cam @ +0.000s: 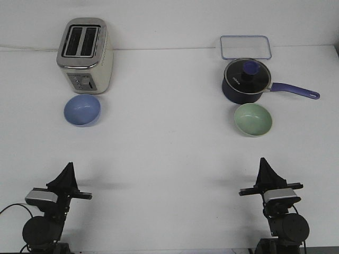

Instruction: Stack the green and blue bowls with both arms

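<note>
Well, both arms sit low at the bottom of the frame, the left hand (68,168) and right hand (265,164) pointing up with fingers seemingly together, holding nothing; how far open I cannot tell. On the white bench (169,159), the blue bowl (82,110) lies at upper left, just before the toaster (85,55); the green bowl (253,119) at upper right, just before the saucepan (248,81). Each arm should probably take its nearer bowl by the rim, clear of those neighbours.
</note>
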Controlling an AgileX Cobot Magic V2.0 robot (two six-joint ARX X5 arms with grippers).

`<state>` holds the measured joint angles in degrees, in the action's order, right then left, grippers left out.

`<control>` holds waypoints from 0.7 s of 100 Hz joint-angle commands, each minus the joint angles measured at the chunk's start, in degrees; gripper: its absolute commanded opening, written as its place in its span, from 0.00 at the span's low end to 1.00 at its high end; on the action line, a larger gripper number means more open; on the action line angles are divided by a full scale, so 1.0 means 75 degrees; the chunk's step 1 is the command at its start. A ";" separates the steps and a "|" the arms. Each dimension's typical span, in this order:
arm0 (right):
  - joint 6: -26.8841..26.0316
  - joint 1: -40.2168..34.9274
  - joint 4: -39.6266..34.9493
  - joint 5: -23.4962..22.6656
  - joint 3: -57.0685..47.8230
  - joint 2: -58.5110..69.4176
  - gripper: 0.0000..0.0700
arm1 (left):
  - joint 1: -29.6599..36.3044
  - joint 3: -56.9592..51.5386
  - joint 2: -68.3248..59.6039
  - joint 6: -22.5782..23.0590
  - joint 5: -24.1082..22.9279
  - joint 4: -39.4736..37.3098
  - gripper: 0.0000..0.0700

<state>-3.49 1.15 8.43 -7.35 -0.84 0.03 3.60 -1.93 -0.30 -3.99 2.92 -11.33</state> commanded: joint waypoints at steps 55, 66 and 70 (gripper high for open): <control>-0.0248 0.0006 0.0079 -0.0006 -0.0009 0.0003 0.00 | -0.0006 0.0152 0.0015 0.0009 -0.0015 -0.0093 0.02; -0.0475 0.0006 0.0058 -0.0009 -0.0125 0.0006 0.00 | -0.0006 0.0152 0.0015 0.0009 -0.0017 -0.0093 0.02; -0.0545 0.0006 0.0047 -0.0006 -0.0195 0.0006 0.00 | -0.0006 0.0152 0.0015 0.0009 -0.0017 -0.0093 0.02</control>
<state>-5.54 1.15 8.25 -7.38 -1.02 0.03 3.60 -1.93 -0.30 -3.99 2.92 -11.33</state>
